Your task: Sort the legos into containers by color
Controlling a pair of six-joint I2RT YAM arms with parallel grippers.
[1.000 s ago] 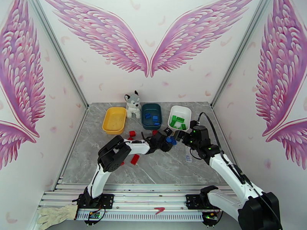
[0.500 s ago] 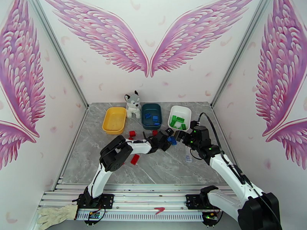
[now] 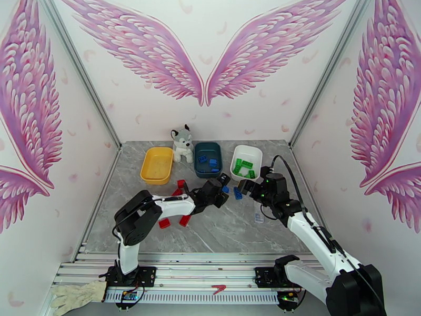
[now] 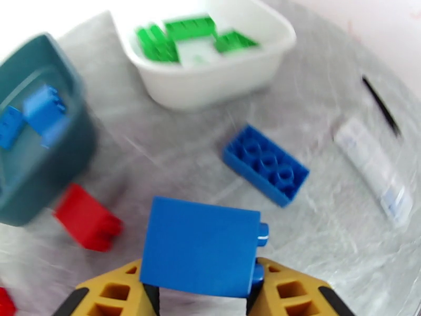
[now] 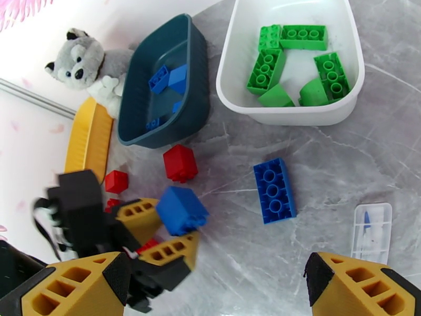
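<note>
The left gripper (image 4: pixel 204 290) now pinches a blue brick (image 4: pixel 200 246) between its yellow fingertips over the middle of the bench (image 3: pixel 237 227), just short of the near rim of the dark teal tray (image 3: pixel 208 159). A second ago those jaws stood apart further right, beside the right gripper (image 5: pixel 218 288). The left arm's elbow has swung toward the bench's left edge, uncovering a red brick (image 3: pixel 164 223) next to another red brick (image 3: pixel 184 219) on the near-left part of the surface. The right gripper has not moved, its fingers spread wide above a long blue brick (image 5: pixel 273 190) that lies studs down where it lay before, near the white tray (image 3: pixel 246 160). Three containers line the far edge: the yellow tray (image 3: pixel 156 165) toward the left, the teal one in the centre holding blue bricks (image 5: pixel 168 77), and the white one to the right holding green bricks (image 5: pixel 266 69). Two more red bricks (image 5: pixel 180 163) sit loose just off the teal tray's near rim. A husky plush (image 3: pixel 181 144) sits between the yellow and teal trays, and a small clear packet (image 5: pixel 372 230) lies toward the right edge. The bench is grey, marble-veined stone. White walls painted with pink wings (image 3: pixel 202 53) close it in, and a white glove (image 3: pixel 73 295) rests by the near-left corner.
</note>
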